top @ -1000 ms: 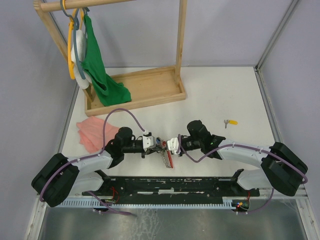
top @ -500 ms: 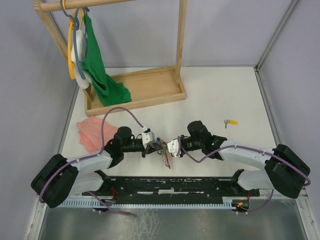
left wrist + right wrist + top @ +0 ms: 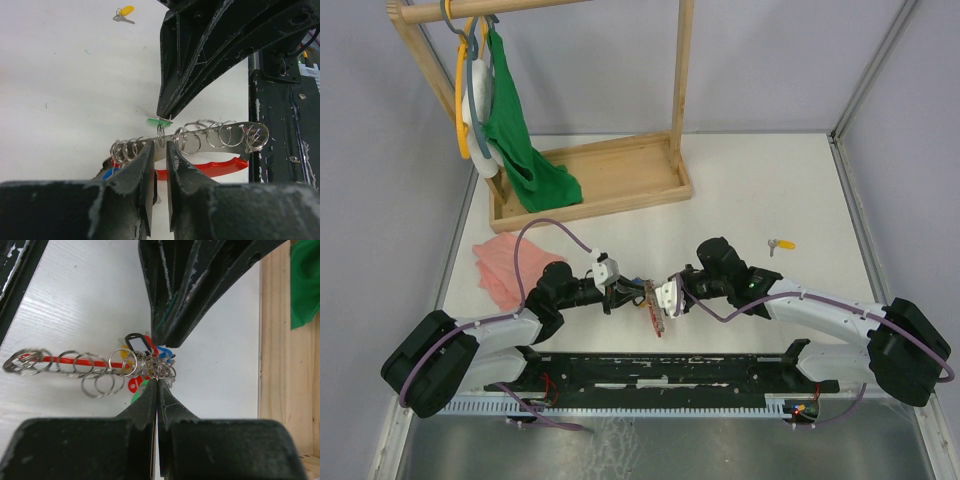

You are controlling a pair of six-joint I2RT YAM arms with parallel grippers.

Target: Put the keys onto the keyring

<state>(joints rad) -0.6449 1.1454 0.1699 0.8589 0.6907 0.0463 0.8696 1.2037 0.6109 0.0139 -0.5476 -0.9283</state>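
The keyring bunch [image 3: 651,301], a silver strip [image 3: 235,131] strung with several split rings plus red [image 3: 210,167] and blue tags, hangs between my grippers. My left gripper [image 3: 623,284] is slightly open at the strip's left part [image 3: 160,146]. My right gripper [image 3: 662,297] is shut on the green-tagged key [image 3: 159,121], whose tag touches a ring on the strip. In the right wrist view its closed tips [image 3: 157,381] meet the cluster of rings [image 3: 150,362], with green [image 3: 136,396] beside one finger. The yellow-tagged key [image 3: 781,243] lies alone on the table to the right [image 3: 124,12].
A wooden rack with a tray base [image 3: 620,180] stands at the back left, with a green cloth [image 3: 525,150] and hangers on it. A pink cloth [image 3: 505,265] lies left of my left arm. A black rail [image 3: 670,365] runs along the near edge.
My left gripper has risen and swung a little away from me. The bunch has come up off the table with it. My right gripper stays closed at the bunch.
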